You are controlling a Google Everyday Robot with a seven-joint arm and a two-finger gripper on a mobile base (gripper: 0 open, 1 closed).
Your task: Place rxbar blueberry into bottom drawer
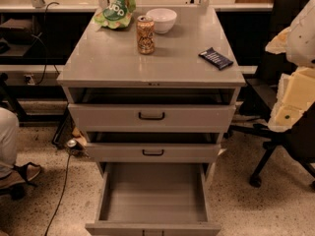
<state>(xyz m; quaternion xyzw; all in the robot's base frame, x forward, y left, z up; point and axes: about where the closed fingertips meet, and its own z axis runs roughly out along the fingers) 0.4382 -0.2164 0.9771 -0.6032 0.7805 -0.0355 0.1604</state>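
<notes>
The rxbar blueberry (215, 58), a flat dark bar with pale lettering, lies on the right side of the grey cabinet top (113, 58), near its right edge. The bottom drawer (153, 195) is pulled fully out, and its flat grey floor is bare. My gripper (291, 100) shows as pale white and cream parts at the right edge of the view. It is to the right of the cabinet and well apart from the bar.
A tan soda can (145, 34), a white bowl (161, 19) and a green chip bag (116, 10) stand at the back of the cabinet top. The two upper drawers (151, 116) are slightly open. A black office chair (268, 151) is at the right. A person's foot (17, 173) and cables (64, 181) are at the left.
</notes>
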